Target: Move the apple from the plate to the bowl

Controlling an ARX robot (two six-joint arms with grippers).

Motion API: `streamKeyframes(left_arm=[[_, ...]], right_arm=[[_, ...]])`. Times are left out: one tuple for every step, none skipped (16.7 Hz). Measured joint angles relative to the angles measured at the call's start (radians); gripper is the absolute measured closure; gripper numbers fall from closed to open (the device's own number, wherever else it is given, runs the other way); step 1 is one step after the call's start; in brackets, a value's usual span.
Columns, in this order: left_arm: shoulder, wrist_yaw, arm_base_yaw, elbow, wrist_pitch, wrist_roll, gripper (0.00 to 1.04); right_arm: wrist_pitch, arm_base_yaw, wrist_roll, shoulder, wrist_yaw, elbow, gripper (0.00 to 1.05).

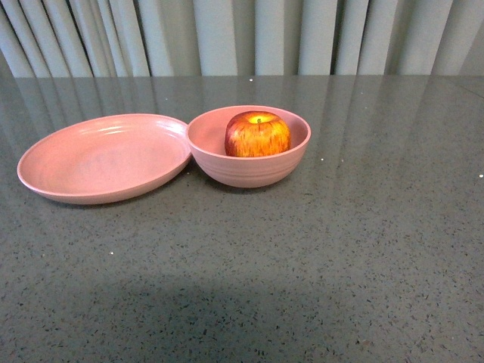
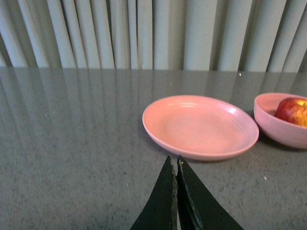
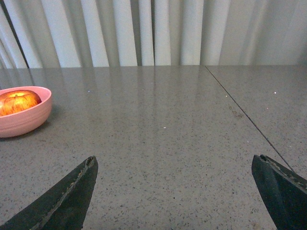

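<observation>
grey speckled table point(image 1: 318, 249), pale curtain point(image 1: 227, 34) behind; left gripper point(image 2: 174, 165) closed, right gripper point(image 3: 175, 165) agape

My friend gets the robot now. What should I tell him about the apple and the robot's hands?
Left gripper: shut, empty, low over the grey speckled table, short of the shallow oval pink plate.
Right gripper: open, empty, off to the side of the deep ridged pink bowl.
The round red-and-yellow apple sits in the bowl. The plate is empty, touching the bowl.
Done: the move. Nothing left.
</observation>
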Motion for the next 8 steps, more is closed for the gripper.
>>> streamKeyframes(left_arm=[[-0.008,0.000,0.000,0.000,-0.005,0.000,1.04],[-0.028,0.000,0.000,0.000,-0.020,0.000,1.04],[-0.043,0.000,0.000,0.000,-0.032,0.000,1.04],[-0.061,0.000,0.000,0.000,-0.052,0.000,1.04],[-0.072,0.000,0.000,0.000,-0.064,0.000,1.04],[-0.080,0.000,0.000,0.000,-0.072,0.000,1.04],[-0.089,0.000,0.000,0.000,-0.078,0.000,1.04],[-0.155,-0.001,0.000,0.002,-0.180,0.000,1.04]], right_arm=[[0.000,0.000,0.000,0.000,0.000,0.000,0.07],[0.000,0.000,0.000,0.000,0.000,0.000,0.07],[0.000,0.000,0.000,0.000,0.000,0.000,0.07],[0.000,0.000,0.000,0.000,0.000,0.000,0.07],[0.000,0.000,0.000,0.000,0.000,0.000,0.07],[0.000,0.000,0.000,0.000,0.000,0.000,0.07],[0.000,0.000,0.000,0.000,0.000,0.000,0.07],[0.000,0.000,0.000,0.000,0.000,0.000,0.07]])
